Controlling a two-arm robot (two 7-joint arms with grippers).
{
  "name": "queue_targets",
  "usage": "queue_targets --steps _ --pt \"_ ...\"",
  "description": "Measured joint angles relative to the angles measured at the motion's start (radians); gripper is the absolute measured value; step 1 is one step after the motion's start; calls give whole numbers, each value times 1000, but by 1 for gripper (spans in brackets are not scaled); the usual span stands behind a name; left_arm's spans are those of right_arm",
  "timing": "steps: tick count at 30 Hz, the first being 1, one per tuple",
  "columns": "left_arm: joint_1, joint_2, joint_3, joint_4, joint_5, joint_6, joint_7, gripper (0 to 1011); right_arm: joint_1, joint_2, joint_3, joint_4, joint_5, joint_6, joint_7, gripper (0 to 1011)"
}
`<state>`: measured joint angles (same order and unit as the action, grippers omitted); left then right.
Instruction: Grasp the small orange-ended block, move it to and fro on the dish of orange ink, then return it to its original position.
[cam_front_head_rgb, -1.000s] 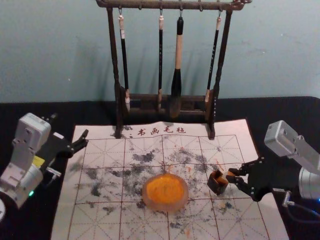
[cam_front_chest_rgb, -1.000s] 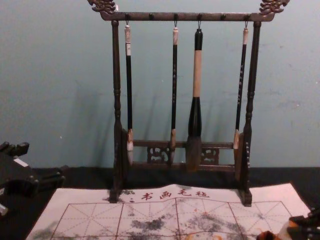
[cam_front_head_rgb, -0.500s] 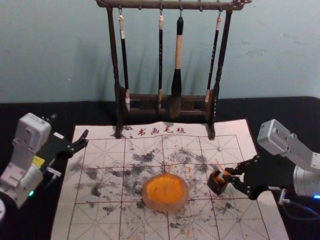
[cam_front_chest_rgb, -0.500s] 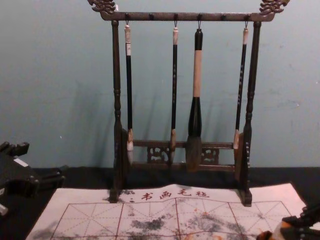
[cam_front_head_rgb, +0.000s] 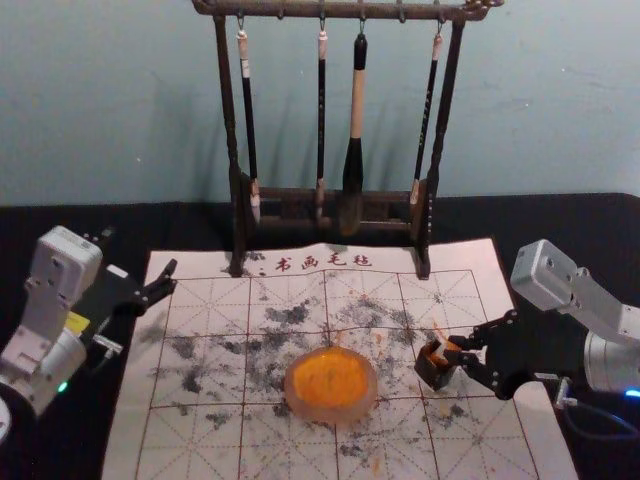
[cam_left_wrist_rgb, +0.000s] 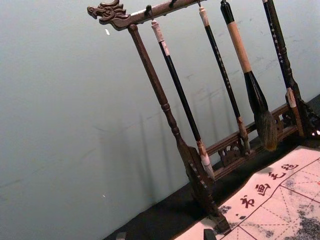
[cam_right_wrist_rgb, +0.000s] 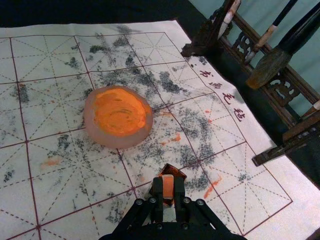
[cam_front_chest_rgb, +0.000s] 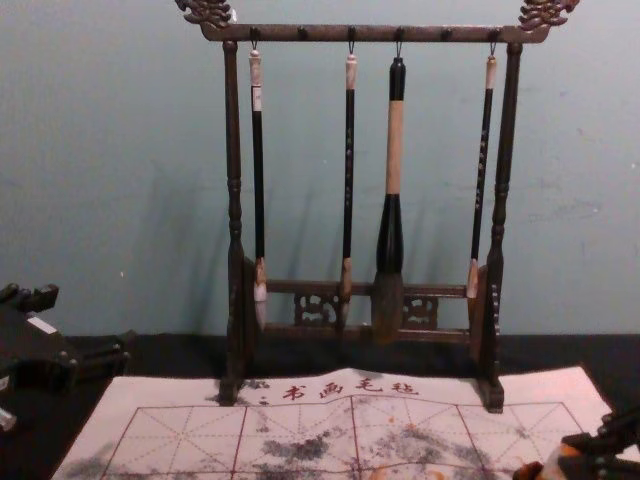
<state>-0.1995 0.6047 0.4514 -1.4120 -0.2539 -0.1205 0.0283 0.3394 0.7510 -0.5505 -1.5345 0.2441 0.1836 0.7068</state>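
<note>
Head view: my right gripper (cam_front_head_rgb: 461, 351) pinches the block (cam_front_head_rgb: 453, 346) in its dark holder (cam_front_head_rgb: 433, 369), at the dish (cam_front_head_rgb: 331, 412)'s three o'clock. Grasping now; next, release. Left gripper (cam_front_head_rgb: 141, 256) idles at ten.

Dim light, faint soft shadows

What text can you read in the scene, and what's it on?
"书画毛毡": red heading on the calligraphy mat.
Second brush from the left, vertical characters: too small to read.
Rightmost brush, vertical characters: too small to read.
Leftmost brush, white label: can't read.
Left gripper, at the left edge in the chest view, white sticker: can't read.
</note>
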Motion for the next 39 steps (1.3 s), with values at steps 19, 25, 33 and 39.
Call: queue_targets --steps 19,25,33,39 --pt "0 0 0 0 0 0 0 1001 -3 -1 3 -2 0 2 -4 100" --pt "0 0 0 0 0 0 0 1002 -3 0 3 -2 1 2 -5 100" --pt "0 0 0 0 0 0 0 1001 -3 0 3 -2 1 1 -4 111" --pt "0 0 0 0 0 0 0 1001 -3 0 3 -2 1 1 -5 241"
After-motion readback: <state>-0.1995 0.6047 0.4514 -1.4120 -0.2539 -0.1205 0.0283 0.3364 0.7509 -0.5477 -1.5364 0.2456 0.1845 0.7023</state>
